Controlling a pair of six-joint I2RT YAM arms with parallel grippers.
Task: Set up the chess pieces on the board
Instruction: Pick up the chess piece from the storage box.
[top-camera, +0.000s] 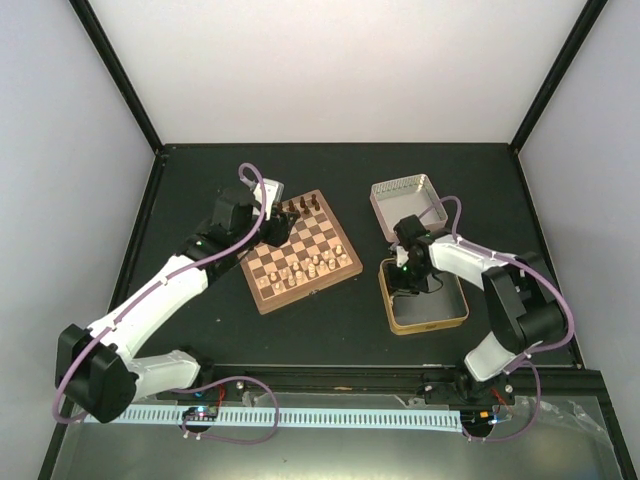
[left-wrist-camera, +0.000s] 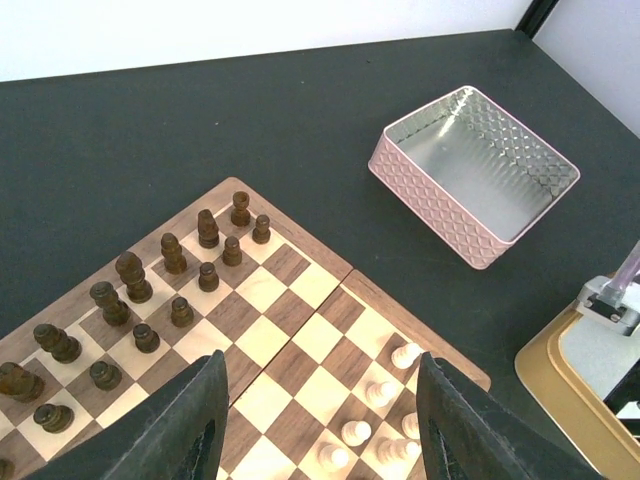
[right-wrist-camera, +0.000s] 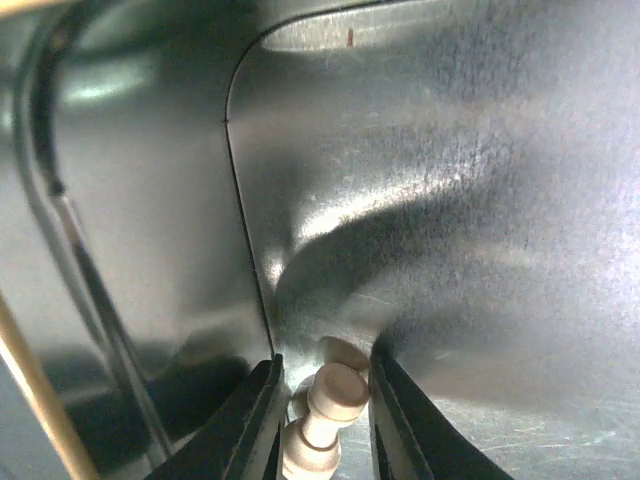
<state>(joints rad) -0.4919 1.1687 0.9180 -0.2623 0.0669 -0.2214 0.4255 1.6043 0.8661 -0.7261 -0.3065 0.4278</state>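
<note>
The board (top-camera: 300, 250) lies left of centre, also in the left wrist view (left-wrist-camera: 300, 340). Several cream chess pieces (top-camera: 305, 268) stand along its near side (left-wrist-camera: 357, 432). My left gripper (top-camera: 275, 232) hovers over the board's left part, jaws half open and empty (left-wrist-camera: 320, 400). My right gripper (top-camera: 405, 275) is down inside the gold tin (top-camera: 425, 325), at its left side. In the right wrist view its jaws (right-wrist-camera: 325, 362) are closing around a cream chess piece (right-wrist-camera: 338, 392). The piece's reflection shows just behind it in the tin's metal (right-wrist-camera: 150, 200).
Dark brown pieces (top-camera: 297, 208) fill the board's far rows (left-wrist-camera: 150, 290). The pinkish-silver tin lid (top-camera: 405, 205) sits open side up behind the gold tin (left-wrist-camera: 470, 175). The gold tin's corner shows at the right of the left wrist view (left-wrist-camera: 545, 385).
</note>
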